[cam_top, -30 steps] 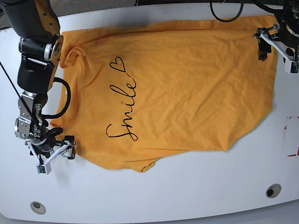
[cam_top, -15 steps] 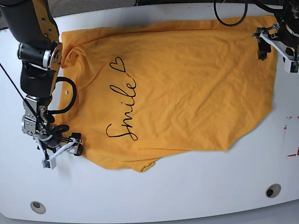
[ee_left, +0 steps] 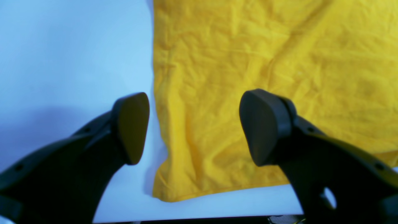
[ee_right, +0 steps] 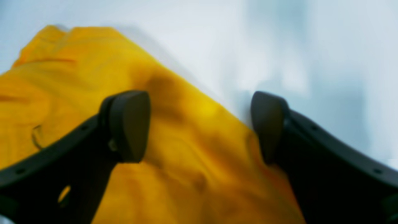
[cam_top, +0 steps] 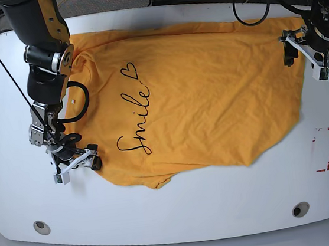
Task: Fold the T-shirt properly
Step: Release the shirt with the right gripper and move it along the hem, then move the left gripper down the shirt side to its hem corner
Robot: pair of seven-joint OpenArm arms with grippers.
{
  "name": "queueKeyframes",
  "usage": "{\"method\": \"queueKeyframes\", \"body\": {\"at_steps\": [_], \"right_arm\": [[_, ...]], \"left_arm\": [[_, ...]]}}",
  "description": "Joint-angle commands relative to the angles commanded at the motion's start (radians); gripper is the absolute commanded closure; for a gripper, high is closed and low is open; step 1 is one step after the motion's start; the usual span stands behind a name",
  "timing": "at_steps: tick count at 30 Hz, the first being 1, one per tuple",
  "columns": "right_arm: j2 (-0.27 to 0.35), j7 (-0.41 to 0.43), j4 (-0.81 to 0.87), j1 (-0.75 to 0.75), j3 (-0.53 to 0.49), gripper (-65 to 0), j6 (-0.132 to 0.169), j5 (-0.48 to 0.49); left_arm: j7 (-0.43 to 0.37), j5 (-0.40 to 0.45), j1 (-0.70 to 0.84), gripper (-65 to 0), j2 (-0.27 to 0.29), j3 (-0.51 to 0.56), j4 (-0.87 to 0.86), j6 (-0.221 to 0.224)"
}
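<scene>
The orange-yellow T-shirt [cam_top: 209,100] lies spread front-up on the white table [cam_top: 192,209], with black "Smile" lettering [cam_top: 135,123] and a small heart. My right gripper [cam_top: 76,170] is at the shirt's lower-left edge. In the right wrist view this right gripper [ee_right: 199,127] is open and straddles the edge of the T-shirt [ee_right: 77,87], which looks blurred. My left gripper [cam_top: 305,62] hangs at the shirt's far right corner. The left wrist view shows the left gripper [ee_left: 199,127] open above the corner of the T-shirt [ee_left: 264,56], with nothing gripped.
A red-marked rectangle [cam_top: 324,149] is on the table at the right. Two round holes [cam_top: 41,227] [cam_top: 300,209] sit near the front edge. Black cables [cam_top: 251,0] hang behind the back edge.
My right gripper has slid rightward from the bare table onto the shirt's lower-left edge. The left arm and the shirt have stayed put.
</scene>
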Motion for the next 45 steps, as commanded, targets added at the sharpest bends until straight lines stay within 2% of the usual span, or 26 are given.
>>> {"method": "queueKeyframes", "body": {"at_steps": [8,13,17,22,25,30,38,45], "right_arm": [[0.035,-0.032,0.011,-0.037,0.008,-48.0,0.058,0.074],[0.035,-0.055,0.066,-0.074,0.005,-47.7,0.064,0.081],[0.034,-0.064,0.120,-0.103,0.002,-35.7,0.057,0.081],[0.028,-0.064,0.130,-0.106,0.002,-14.0,0.055,0.032],[0.028,-0.064,0.132,-0.101,0.002,-7.0,0.055,-0.002],[0.026,-0.063,0.132,-0.100,0.002,-0.6,0.055,-0.029],[0.026,-0.063,0.164,-0.101,0.002,0.0,0.058,-0.029],[0.025,-0.064,0.187,-0.106,0.002,0.0,0.057,-0.029]], "left_arm": [[-0.002,0.000,0.000,-45.8,0.000,0.002,0.000,0.000],[-0.002,0.000,-0.002,-45.8,0.000,0.003,-0.002,0.000],[-0.002,0.000,-0.002,-45.8,0.002,0.003,-0.002,0.000],[-0.002,0.000,-0.003,-45.8,0.002,0.003,-0.002,0.000],[-0.002,0.000,-0.011,-45.8,0.002,0.003,-0.002,0.000],[-0.002,0.000,-0.038,-46.1,0.002,0.002,-0.002,0.000],[-0.002,0.002,-0.150,-47.4,0.002,-0.003,-0.081,0.003],[-0.005,0.002,-0.327,-58.5,0.002,-0.068,-0.287,0.014]]}}
